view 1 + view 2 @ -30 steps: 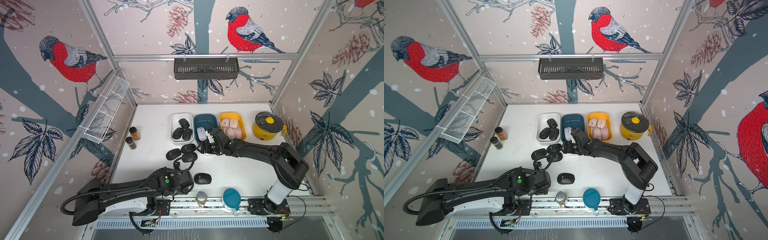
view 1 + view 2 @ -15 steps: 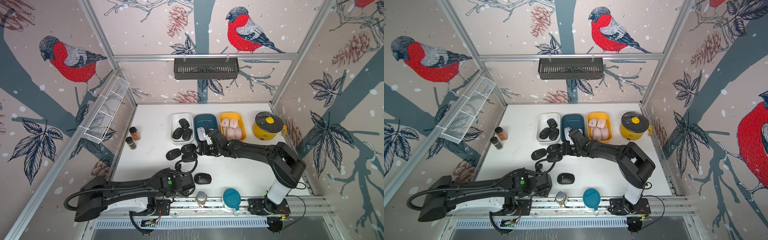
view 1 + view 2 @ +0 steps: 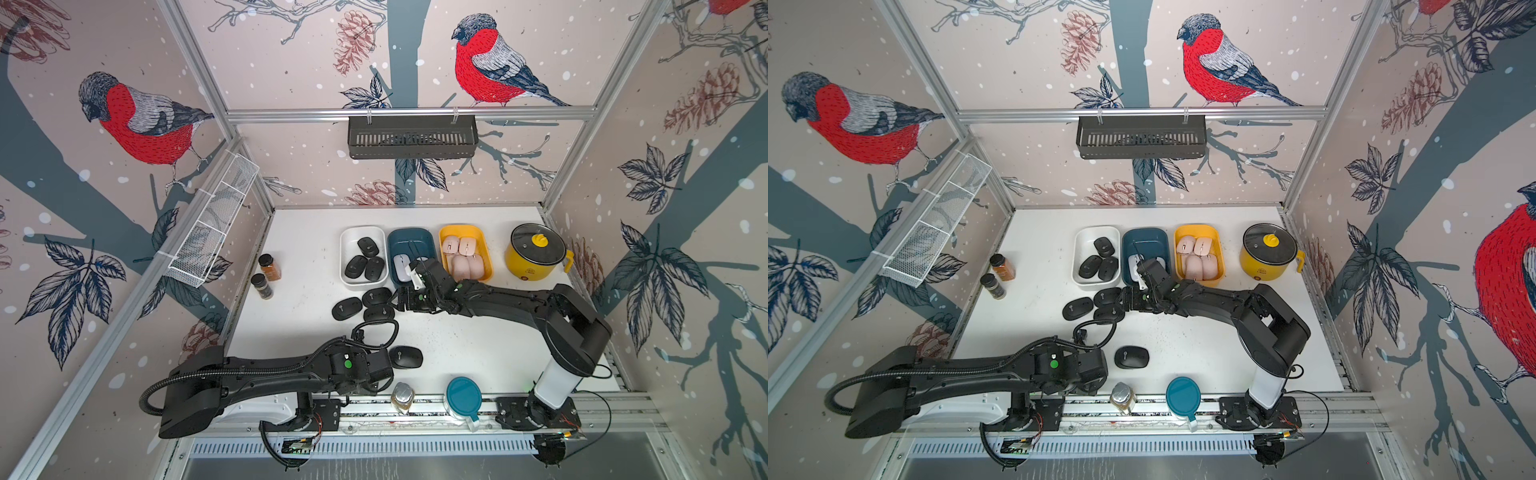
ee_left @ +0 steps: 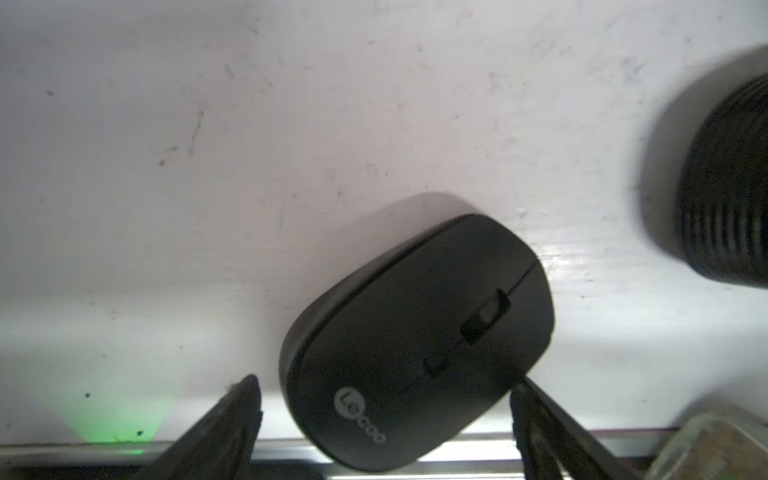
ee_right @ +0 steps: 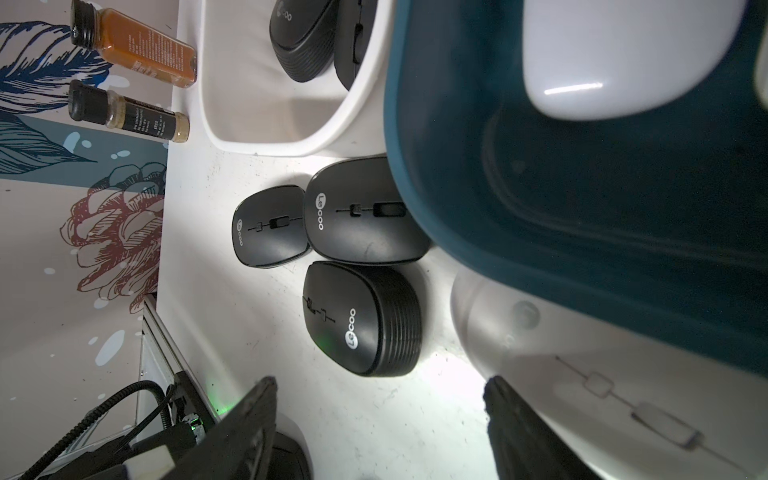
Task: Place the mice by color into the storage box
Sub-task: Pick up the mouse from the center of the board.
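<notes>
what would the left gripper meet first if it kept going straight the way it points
Probably the glossy black oval mouse under the left arm, near the table's front edge: it lies just ahead of the open left gripper, partly between the fingers. Contact is unclear.

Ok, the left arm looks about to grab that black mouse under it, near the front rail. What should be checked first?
1. left gripper open: ok, jaws spread wide.
2. black mouse between the jaws: ok; its logo end lies between them in the left wrist view.
3. Mouse flat, top side up: ok.
4. Fingers clear of the mouse: cannot tell; one fingertip looks very close.
5. Room in the white bin: ok; it holds three black mice with bare floor at its near end.
6. Route to that bin free: not ok; the right gripper, open and empty, hovers by the three loose black mice in front of it.
</notes>
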Robot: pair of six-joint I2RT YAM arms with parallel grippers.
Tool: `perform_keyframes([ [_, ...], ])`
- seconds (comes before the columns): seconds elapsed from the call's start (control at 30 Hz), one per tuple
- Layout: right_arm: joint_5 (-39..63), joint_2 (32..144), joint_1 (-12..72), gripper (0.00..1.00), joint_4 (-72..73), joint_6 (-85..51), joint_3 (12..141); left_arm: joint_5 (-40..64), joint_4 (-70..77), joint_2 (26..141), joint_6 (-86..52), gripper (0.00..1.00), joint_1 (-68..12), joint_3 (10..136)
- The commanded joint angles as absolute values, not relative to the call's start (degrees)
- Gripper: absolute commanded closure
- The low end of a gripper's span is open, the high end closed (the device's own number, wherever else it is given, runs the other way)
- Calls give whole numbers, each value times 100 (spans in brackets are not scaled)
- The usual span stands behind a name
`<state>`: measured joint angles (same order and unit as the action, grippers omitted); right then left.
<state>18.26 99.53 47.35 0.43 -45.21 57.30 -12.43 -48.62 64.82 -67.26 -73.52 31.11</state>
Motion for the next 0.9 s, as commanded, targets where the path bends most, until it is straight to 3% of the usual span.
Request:
perform_keyframes([
  [0.0,1862,9942,4750,21,211,-4579,5711,-1566,-5079,6654,-6838,8,-7358,3176],
  [0.23,1861,9908,4748,21,202,-4579,5678,-1775,-5174,7251,-6821,9,-7283,3350],
  [0.57,1865,9914,4746,21,211,-4622,5660,-1942,-4483,6459,-6525,18,-6717,3001],
  [0.87,1925,9933,4747,21,293,-4693,5607,-1784,-4310,6616,-6370,26,-6662,2927],
])
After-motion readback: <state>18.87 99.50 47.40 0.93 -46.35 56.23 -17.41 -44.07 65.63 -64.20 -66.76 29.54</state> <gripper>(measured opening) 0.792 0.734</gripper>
